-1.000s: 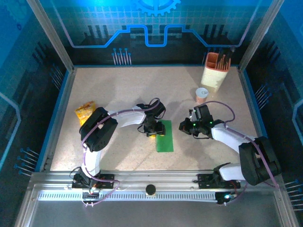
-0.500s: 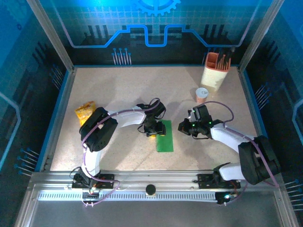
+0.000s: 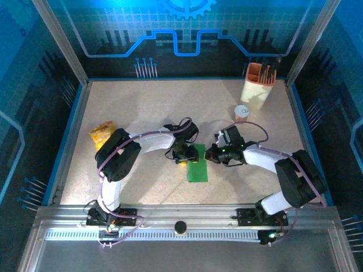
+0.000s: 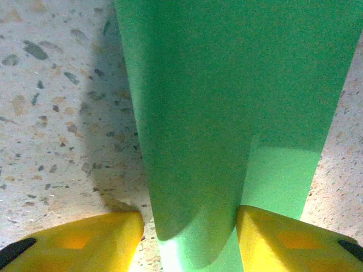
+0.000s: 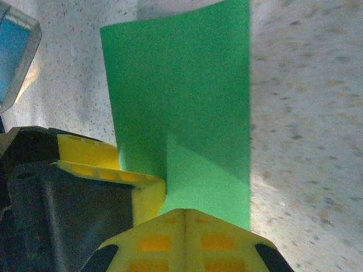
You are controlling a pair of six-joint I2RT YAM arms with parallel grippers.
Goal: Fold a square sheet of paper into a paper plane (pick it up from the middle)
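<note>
Paper (image 3: 197, 165) forms a partly folded green rectangle; left gripper (image 4: 190, 241) straddles its far end, released; right gripper (image 5: 184, 220) sits clenched alongside.

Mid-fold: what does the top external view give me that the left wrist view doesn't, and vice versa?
Top external: the right gripper at the right edge of the green paper, the snack packet, the cream holder. Left wrist: close up, the paper's folded layer running between the spread yellow fingers of the left gripper. Both: the green paper, the left gripper, the speckled table.
</note>
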